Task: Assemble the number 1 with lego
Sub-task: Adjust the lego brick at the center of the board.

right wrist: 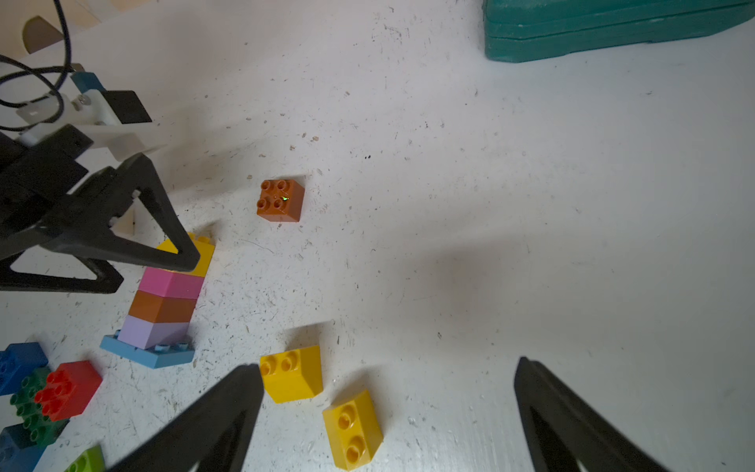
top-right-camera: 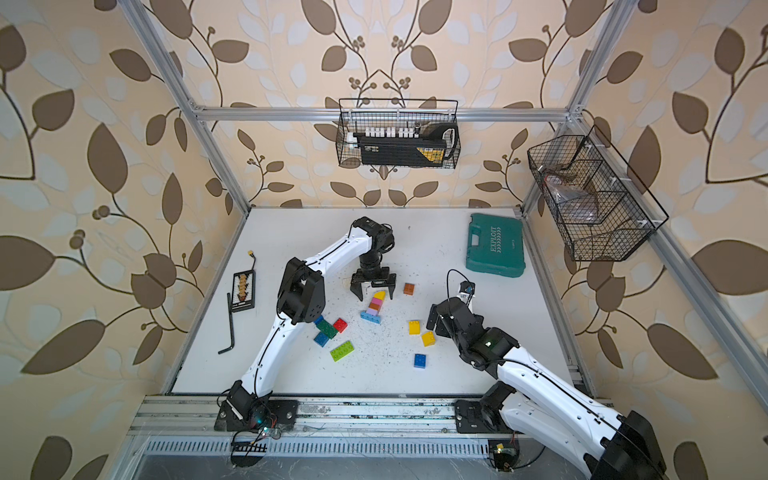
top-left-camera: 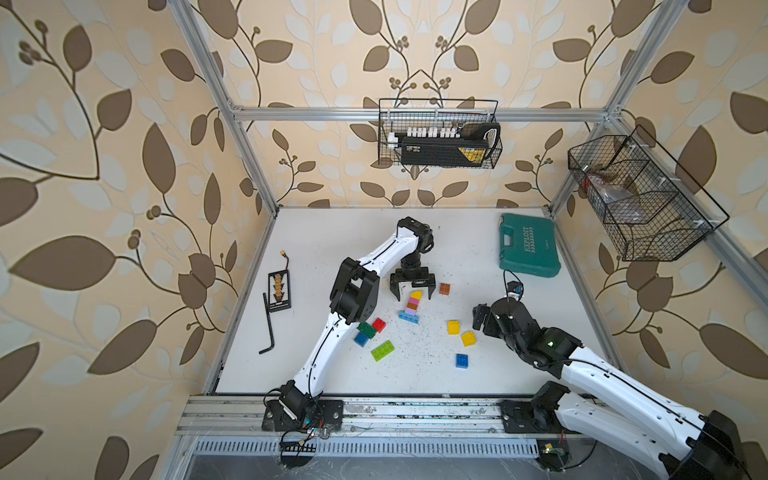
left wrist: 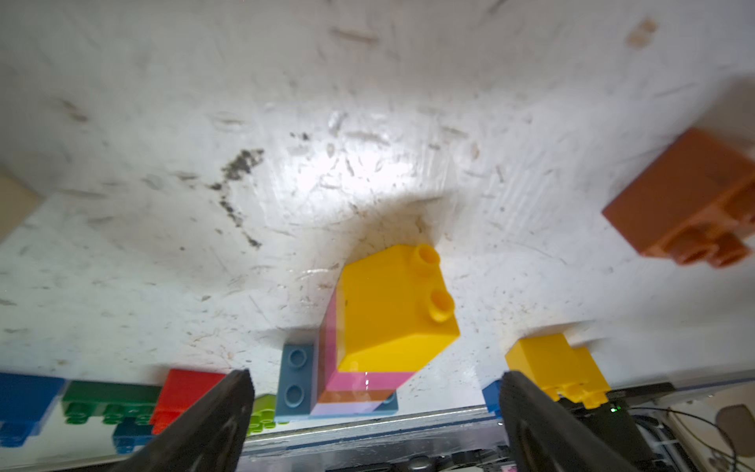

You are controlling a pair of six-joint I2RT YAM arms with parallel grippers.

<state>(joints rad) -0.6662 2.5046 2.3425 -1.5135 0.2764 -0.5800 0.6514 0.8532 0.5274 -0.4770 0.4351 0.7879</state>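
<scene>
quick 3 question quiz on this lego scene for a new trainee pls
1. True or false: the left gripper is shut on the yellow sloped brick.
2. Multiple choice: which brick sits directly on the light blue base plate? A pink brick, B lilac brick, C brown brick.
3. Count: how many bricks are stacked above that plate?

Key
1. False: its jaws stand open.
2. B.
3. Four.
</scene>
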